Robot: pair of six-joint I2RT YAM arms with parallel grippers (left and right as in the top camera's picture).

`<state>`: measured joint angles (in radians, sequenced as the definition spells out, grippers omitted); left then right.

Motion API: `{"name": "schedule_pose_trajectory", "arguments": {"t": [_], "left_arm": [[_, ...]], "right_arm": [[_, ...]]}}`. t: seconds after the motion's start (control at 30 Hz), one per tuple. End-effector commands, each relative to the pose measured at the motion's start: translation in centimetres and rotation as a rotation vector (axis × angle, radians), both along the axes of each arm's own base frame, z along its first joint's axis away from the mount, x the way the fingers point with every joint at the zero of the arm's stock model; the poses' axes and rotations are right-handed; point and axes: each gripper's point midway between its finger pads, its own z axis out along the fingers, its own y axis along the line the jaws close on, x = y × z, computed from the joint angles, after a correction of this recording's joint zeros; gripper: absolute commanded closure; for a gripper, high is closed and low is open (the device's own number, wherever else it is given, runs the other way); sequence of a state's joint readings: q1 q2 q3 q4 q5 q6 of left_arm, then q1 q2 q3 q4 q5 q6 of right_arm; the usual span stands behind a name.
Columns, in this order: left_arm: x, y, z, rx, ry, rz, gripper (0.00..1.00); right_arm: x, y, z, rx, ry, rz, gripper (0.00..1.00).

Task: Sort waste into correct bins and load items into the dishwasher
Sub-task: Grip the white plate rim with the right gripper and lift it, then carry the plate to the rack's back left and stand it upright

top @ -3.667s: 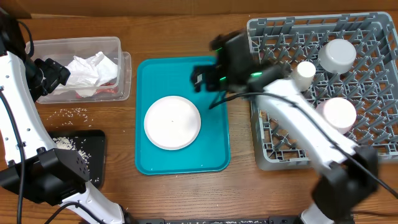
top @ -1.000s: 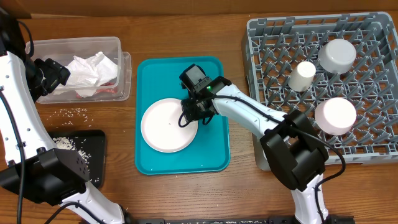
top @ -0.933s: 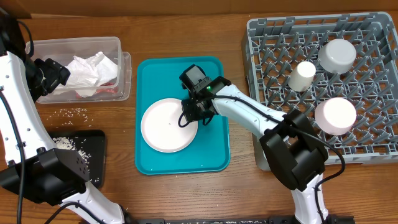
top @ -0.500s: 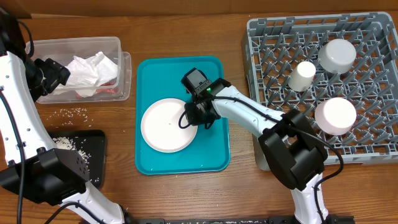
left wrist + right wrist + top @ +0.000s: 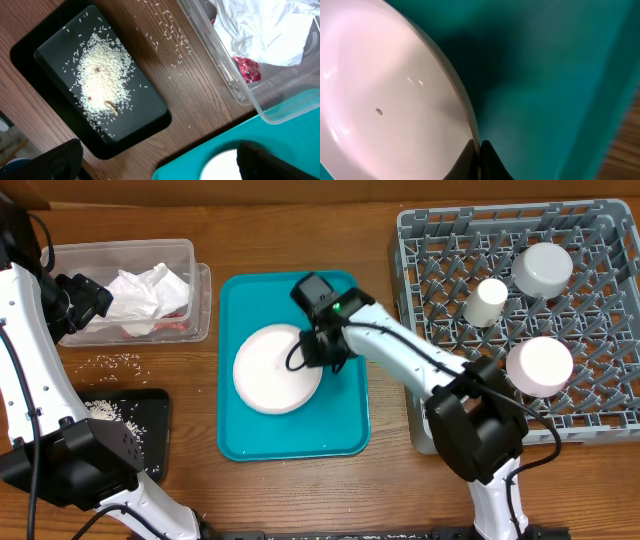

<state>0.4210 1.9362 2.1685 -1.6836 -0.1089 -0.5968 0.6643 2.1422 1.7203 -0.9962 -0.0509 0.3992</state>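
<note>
The pale pinkish-white plate (image 5: 275, 368) (image 5: 385, 100) is on the teal tray (image 5: 340, 420), tilted with its right rim lifted. My right gripper (image 5: 318, 352) (image 5: 480, 150) is shut on that rim, one finger on each side. In the grey dishwasher rack (image 5: 600, 395) stand a grey bowl (image 5: 543, 268), a white cup (image 5: 487, 302) and a pinkish bowl (image 5: 540, 365). The clear tub (image 5: 195, 270) (image 5: 240, 95) holds the crumpled napkin (image 5: 145, 295) (image 5: 270, 30) and red wrapper (image 5: 246, 68). Rice (image 5: 100, 80) lies in the black tray (image 5: 150, 415) (image 5: 30, 50). My left gripper (image 5: 160, 165) hangs open above the table.
Loose rice grains (image 5: 118, 361) (image 5: 167, 37) are scattered on the wooden table between tub and black tray. The left arm (image 5: 30, 360) runs along the left edge. The rack's pegs (image 5: 450, 270) stand upright at the right.
The right gripper has closed on the plate's right rim and lifted it; the plate has shifted slightly up and right and now tilts. The left arm has not moved.
</note>
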Motion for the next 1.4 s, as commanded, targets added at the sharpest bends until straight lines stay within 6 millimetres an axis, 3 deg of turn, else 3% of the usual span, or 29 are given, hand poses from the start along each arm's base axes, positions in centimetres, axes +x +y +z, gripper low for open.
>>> {"name": "schedule_pose_trajectory", "arguments": {"t": [0.0,0.17,0.2,0.27,0.43,0.57,0.73,0.97,1.37], "left_arm": [[0.0,0.3,0.8,0.022,-0.019,0.013,0.0],[0.0,0.3,0.8,0.022,-0.019,0.013,0.0],[0.0,0.3,0.8,0.022,-0.019,0.013,0.0],[0.0,0.3,0.8,0.022,-0.019,0.013,0.0],[0.0,0.3,0.8,0.022,-0.019,0.013,0.0],[0.0,0.3,0.8,0.022,-0.019,0.013,0.0],[0.0,0.3,0.8,0.022,-0.019,0.013,0.0],[0.0,0.3,0.8,0.022,-0.019,0.013,0.0],[0.0,0.3,0.8,0.022,-0.019,0.013,0.0]], "right_arm": [[5.2,-4.2,8.3,-0.046,-0.235,-0.125,0.96],[8.7,-11.1,16.3,-0.074,-0.401,-0.294,0.96],[9.8,-14.3,18.7,-0.107,-0.477,-0.369,0.96],[10.8,-18.5,20.9,-0.173,-0.558,-0.47,0.96],[12.3,-26.0,22.7,-0.26,-0.632,-0.643,0.96],[13.2,-29.2,21.7,-0.284,-0.641,-0.708,0.96],[13.7,-31.1,20.1,-0.393,-0.689,-0.762,0.96],[13.0,-31.8,17.9,-0.545,-0.731,-0.783,0.96],[12.5,-28.1,16.1,-0.55,-0.732,-0.701,0.96]]}}
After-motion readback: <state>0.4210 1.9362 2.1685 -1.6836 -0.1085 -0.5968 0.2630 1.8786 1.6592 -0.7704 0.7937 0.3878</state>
